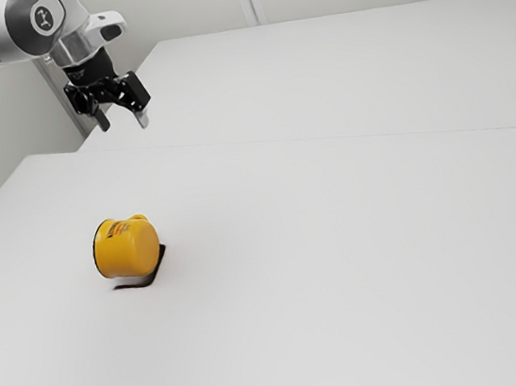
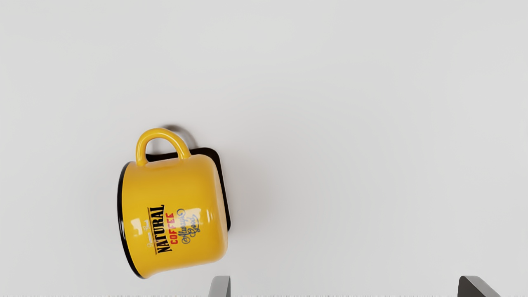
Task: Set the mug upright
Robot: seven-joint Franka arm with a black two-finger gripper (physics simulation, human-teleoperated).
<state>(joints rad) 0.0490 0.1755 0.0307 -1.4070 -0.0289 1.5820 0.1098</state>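
Lying on its side on the worktop (image 1: 344,267), rim (image 2: 120,206) toward the exterior view's left, the yellow coffee mug (image 2: 177,214) fails the upright requirement, its righting outstanding, while the raised pincer (image 1: 124,126) stands open and empty.

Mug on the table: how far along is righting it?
Nothing looks done: the yellow mug lies on its side on the table. Nothing is in hand; the gripper hangs open above. Left: grasp the mug, turn it base-down, release.
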